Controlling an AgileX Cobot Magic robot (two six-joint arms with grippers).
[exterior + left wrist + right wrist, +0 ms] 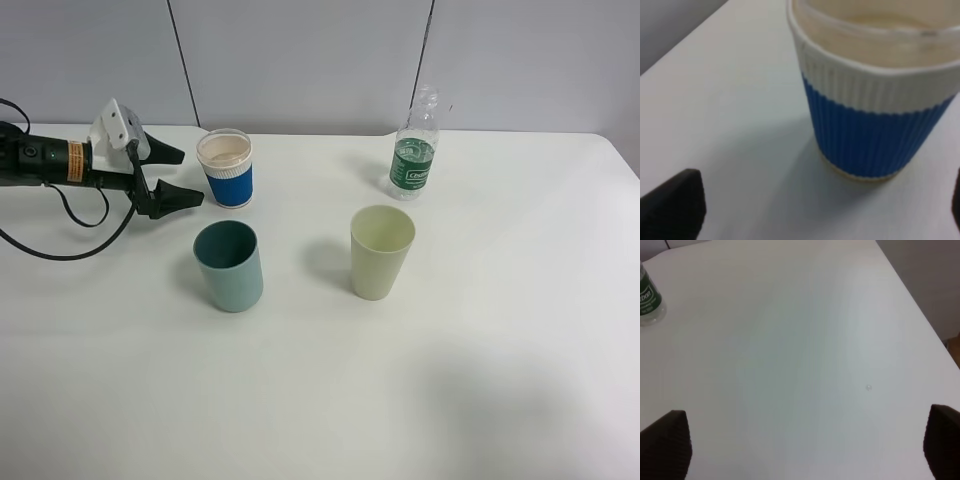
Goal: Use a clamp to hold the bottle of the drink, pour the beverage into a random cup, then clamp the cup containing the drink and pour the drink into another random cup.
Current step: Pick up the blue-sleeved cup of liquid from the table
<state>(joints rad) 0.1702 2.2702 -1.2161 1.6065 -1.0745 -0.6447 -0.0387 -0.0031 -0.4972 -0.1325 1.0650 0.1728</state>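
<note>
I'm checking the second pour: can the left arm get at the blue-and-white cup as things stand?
Probably yes. The left gripper is open and faces the blue-and-white cup from close by, with only bare table between them. The teal cup stands off that line.

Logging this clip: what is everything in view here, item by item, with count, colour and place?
bottle: one, clear with dark green label, back of table, right of centre
blue-and-white cup: one, blue band, white collar, cream inside, back left
teal tumbler: one, teal, in front of the blue-and-white cup
yellow-green tumbler: one, pale yellow-green, in front of the bottle
table: one, white
wall panels: grey, behind the table
cable: one, black, on the table's left side
left gripper: one, black, open, empty, beside the blue-and-white cup
right gripper: one, dark, open, empty, seen only in its wrist view
</note>
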